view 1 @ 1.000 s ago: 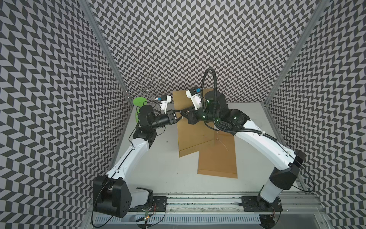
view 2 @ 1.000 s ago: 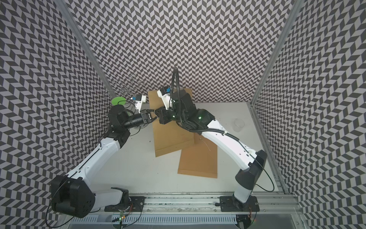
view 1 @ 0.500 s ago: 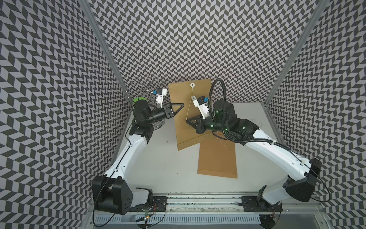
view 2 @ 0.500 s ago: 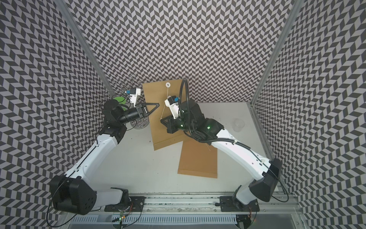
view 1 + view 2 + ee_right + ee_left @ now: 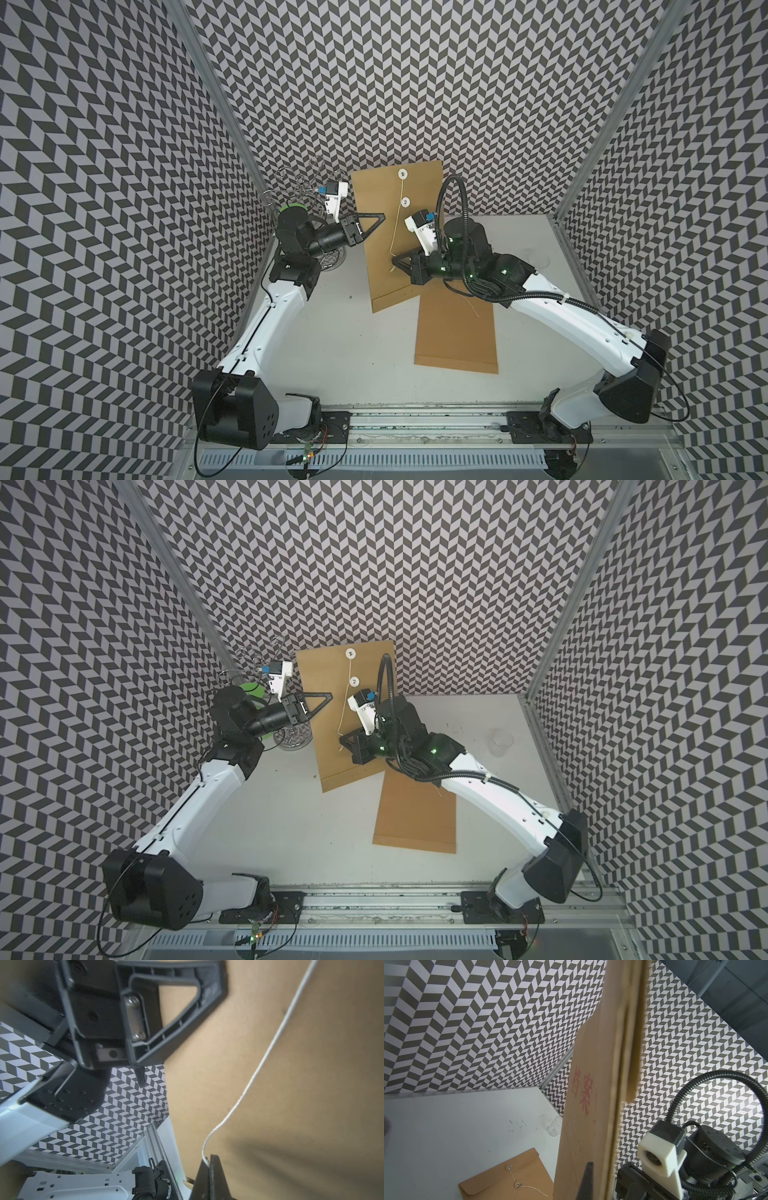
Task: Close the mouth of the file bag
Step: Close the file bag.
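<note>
Grippers: two. My left gripper (image 5: 379, 216) is clamped on the raised file bag (image 5: 378, 257) at its edge; my right gripper (image 5: 395, 262) pinches its string (image 5: 398, 224).
File bags: two. One is upright at the back of the table (image 5: 353, 353); the flat file bag (image 5: 455, 332) lies nearer.
Discs: four, upper disc (image 5: 402, 173) and lower disc (image 5: 405, 202) on the raised file bag and two on the flat one.
Left wrist only: red characters (image 5: 581, 1093) on its back.
</note>
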You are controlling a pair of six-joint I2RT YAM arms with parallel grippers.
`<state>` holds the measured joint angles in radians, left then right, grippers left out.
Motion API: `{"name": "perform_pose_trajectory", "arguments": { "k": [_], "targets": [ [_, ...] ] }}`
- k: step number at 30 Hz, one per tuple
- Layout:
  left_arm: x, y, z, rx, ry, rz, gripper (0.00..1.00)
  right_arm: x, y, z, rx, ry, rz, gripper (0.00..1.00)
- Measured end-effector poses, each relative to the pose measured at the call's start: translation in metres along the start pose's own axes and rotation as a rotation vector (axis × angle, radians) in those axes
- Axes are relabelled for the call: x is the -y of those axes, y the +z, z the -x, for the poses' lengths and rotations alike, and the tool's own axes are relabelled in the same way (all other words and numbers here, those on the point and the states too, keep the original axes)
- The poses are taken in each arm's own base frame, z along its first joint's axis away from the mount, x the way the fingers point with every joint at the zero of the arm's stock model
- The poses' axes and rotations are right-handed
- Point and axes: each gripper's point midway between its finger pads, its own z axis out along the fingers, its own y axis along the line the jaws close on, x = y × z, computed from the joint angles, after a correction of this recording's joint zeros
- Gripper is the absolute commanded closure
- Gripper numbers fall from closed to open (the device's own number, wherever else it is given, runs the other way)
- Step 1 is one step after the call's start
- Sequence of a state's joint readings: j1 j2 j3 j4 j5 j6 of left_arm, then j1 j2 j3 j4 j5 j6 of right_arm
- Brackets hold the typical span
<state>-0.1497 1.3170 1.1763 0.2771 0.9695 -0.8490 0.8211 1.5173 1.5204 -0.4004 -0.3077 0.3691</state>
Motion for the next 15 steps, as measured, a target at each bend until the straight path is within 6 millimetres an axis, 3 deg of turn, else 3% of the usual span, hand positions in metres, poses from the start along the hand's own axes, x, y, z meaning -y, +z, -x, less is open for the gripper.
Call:
{"name": "perform_pose_trajectory", "arguments": {
  "k": [15],
  "targets": [
    [0.016,0.0,0.009,0.006,0.037,-0.043,1.0,0.033,0.003,-0.01,-0.013,0.06,-0.04,1.0]
  ]
}}
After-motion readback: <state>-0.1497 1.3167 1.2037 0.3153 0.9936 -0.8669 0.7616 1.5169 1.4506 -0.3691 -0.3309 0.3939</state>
